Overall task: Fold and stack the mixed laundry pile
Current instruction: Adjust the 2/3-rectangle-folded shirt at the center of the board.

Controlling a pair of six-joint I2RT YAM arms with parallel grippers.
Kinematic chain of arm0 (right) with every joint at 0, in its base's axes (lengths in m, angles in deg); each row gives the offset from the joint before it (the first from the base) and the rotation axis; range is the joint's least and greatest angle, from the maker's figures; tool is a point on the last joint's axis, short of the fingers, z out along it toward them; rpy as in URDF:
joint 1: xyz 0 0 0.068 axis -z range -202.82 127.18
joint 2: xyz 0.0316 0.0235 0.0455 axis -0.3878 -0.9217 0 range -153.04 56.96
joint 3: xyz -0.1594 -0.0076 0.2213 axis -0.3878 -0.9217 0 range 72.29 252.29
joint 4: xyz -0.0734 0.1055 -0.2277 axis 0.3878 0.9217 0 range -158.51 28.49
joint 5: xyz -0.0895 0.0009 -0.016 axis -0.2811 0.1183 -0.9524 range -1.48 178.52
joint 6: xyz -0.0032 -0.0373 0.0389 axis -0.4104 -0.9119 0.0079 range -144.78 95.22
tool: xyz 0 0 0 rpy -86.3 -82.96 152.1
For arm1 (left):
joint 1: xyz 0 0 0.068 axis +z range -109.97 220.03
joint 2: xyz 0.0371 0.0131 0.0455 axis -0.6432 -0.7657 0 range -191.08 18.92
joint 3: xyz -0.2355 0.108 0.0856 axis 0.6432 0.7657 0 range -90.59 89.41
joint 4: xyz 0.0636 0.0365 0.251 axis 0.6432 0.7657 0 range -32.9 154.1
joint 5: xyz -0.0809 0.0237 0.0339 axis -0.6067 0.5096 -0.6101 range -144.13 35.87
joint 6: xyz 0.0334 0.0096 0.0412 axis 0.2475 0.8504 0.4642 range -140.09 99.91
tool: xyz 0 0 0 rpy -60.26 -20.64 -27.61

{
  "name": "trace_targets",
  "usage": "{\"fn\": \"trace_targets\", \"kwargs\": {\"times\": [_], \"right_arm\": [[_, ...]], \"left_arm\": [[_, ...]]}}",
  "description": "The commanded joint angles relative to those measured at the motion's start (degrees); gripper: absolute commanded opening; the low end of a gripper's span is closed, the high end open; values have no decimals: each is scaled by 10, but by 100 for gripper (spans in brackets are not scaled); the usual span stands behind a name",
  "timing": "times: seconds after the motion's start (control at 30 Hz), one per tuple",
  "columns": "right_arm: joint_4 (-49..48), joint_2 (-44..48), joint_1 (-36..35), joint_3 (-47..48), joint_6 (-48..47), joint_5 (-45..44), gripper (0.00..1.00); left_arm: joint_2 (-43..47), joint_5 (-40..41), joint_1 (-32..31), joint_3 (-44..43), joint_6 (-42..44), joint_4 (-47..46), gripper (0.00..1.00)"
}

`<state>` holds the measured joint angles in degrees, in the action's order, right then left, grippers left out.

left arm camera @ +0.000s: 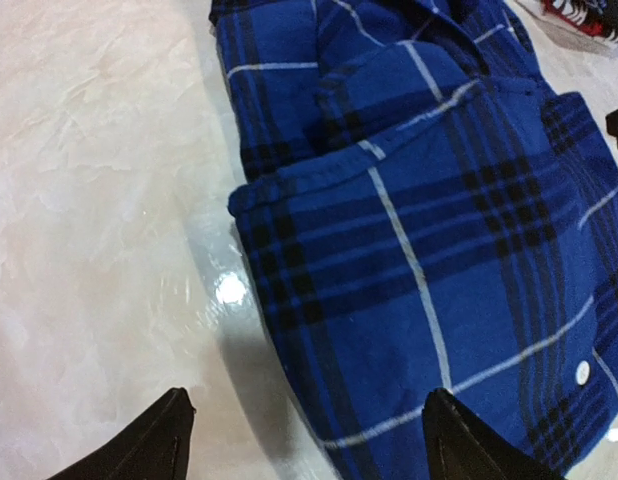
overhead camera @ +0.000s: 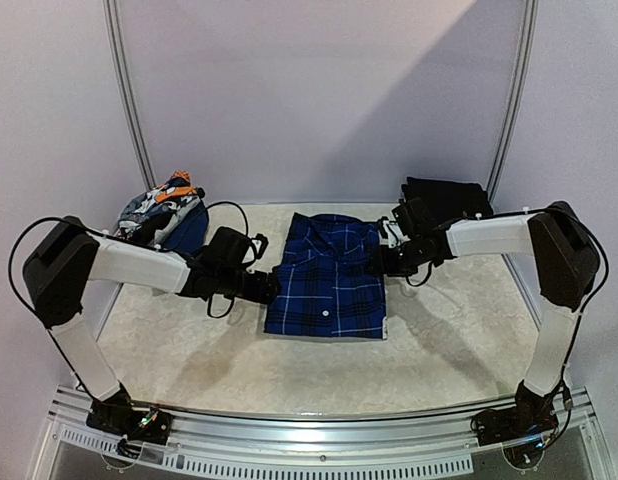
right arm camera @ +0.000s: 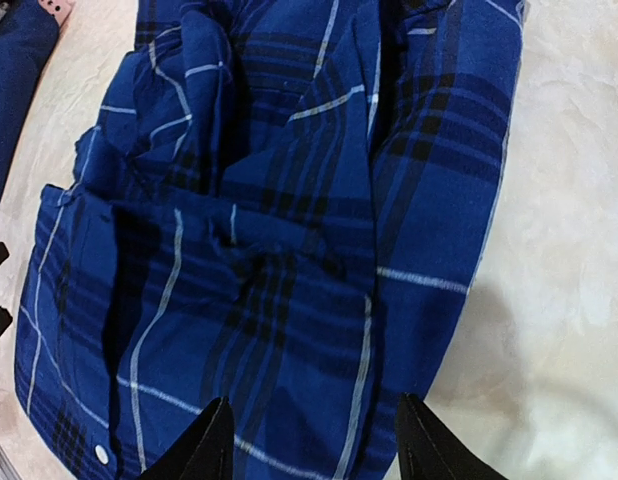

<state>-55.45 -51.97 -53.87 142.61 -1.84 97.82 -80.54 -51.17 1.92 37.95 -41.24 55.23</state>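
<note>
The blue plaid shirt [overhead camera: 329, 275] lies folded into a rectangle at the table's middle, buttons up. My left gripper [overhead camera: 272, 287] is at its left edge. In the left wrist view that gripper [left arm camera: 309, 435] is open, one fingertip [left arm camera: 169, 425] over bare table and the other over the shirt [left arm camera: 419, 230]. My right gripper [overhead camera: 381, 262] is at the shirt's right edge. It stands open [right arm camera: 314, 435] just above the cloth [right arm camera: 279, 230], with nothing pinched. More of the laundry pile, grey-white-orange patterned pieces [overhead camera: 161, 203] on a dark blue garment [overhead camera: 190, 232], sits at the back left.
A folded black garment [overhead camera: 445, 196] lies at the back right corner, close behind the right wrist. The pale mottled table [overhead camera: 459, 340] is walled by a white backdrop, with a metal rail along the near edge [overhead camera: 319, 425]. Cables loop off both wrists.
</note>
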Motion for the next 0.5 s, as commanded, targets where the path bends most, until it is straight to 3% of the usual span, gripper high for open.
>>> {"fn": "trace_targets", "kwargs": {"times": [0.0, 0.23, 0.33, 0.47], "right_arm": [[14, -38, 8, 40, -10, 0, 54], [15, -69, 13, 63, -17, 15, 49], [12, -75, 13, 67, -19, 22, 43], [13, -82, 14, 74, -22, 27, 26]], "left_arm": [[-45, -54, 30, -38, -16, -32, 80], [-116, -122, 58, -87, -21, -57, 67], [-140, -153, 64, -102, -26, -67, 56], [-151, -177, 68, -108, -32, -86, 32]]}}
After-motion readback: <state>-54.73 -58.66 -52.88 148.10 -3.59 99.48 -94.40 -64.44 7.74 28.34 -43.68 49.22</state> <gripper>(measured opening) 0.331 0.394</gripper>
